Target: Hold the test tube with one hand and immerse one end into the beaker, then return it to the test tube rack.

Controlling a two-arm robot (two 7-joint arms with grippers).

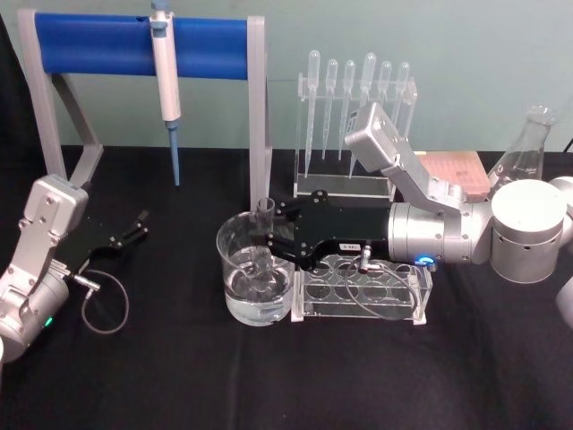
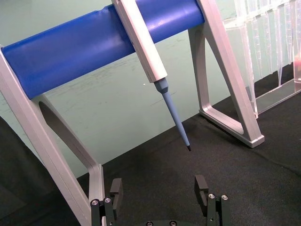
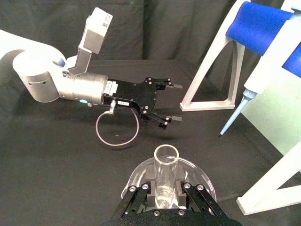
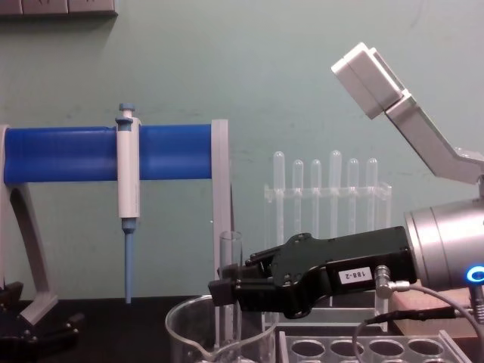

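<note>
In the head view, the test tube [image 1: 264,215] is clamped upright by the right gripper [image 1: 269,240], with its lower end inside the beaker [image 1: 224,260], where shallow clear liquid is held. If it is swung right toward the rack [image 1: 358,306] before being raised, the glass could be struck on the rim. The left gripper [image 1: 139,226] is parked far left, fingers apart.

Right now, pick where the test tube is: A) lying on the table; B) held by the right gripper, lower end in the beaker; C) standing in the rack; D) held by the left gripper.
B: the right gripper is shut on the test tube, whose lower end is inside the beaker.
</note>
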